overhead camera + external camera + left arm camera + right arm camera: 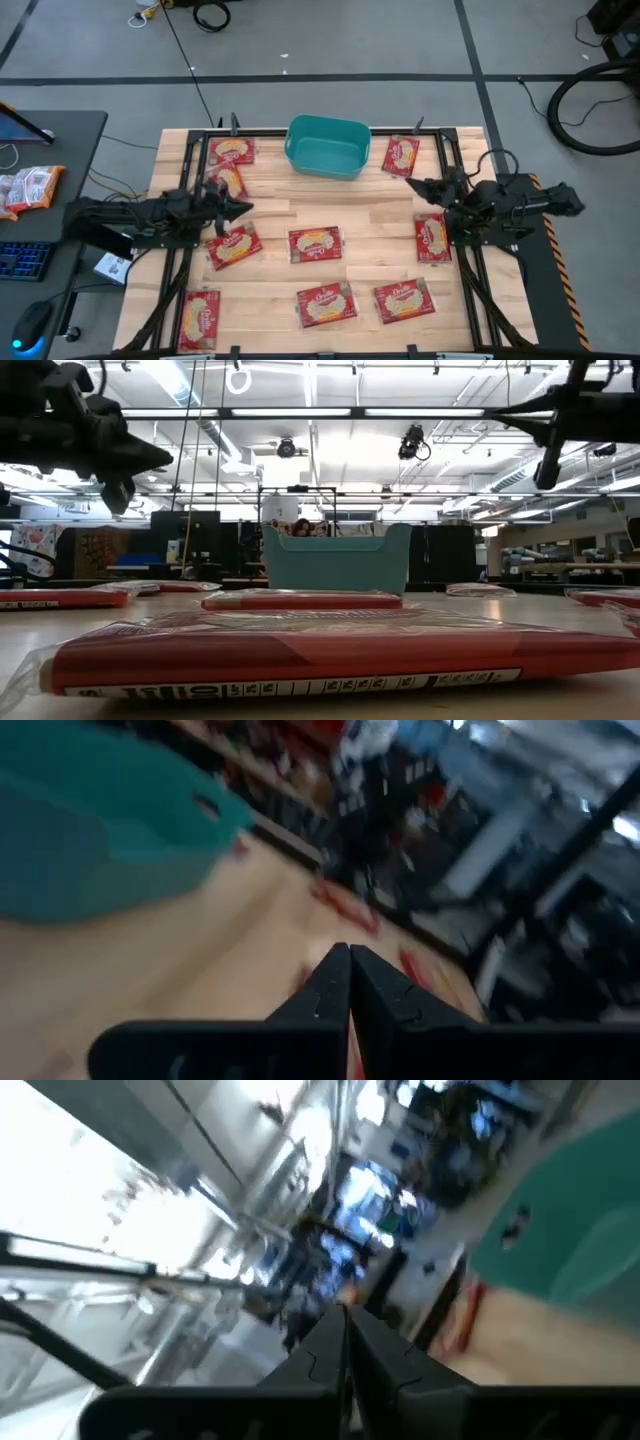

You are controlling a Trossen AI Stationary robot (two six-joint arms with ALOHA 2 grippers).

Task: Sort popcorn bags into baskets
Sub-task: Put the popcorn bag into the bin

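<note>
A teal basket (pixel 325 147) stands on its base at the far middle of the wooden table; its inside shows only teal. Several flat red popcorn bags lie spread over the table, among them one (pixel 315 244) at the centre, one (pixel 233 245) near my left gripper and one (pixel 433 237) near my right arm. My left gripper (pixel 247 209) hovers shut above the table's left side, pointing level toward the right. My right gripper (pixel 408 182) hovers shut above the right side, pointing toward the left. Both are shut on nothing in their wrist views (pixel 349 960) (pixel 345 1318).
Black frame rails (pixel 452 160) run along the table's left and right sides. A dark side table (pixel 60 140) at the left holds orange-and-white packets (pixel 30 187), a keyboard and a mouse. Cables lie on the floor beyond the far edge.
</note>
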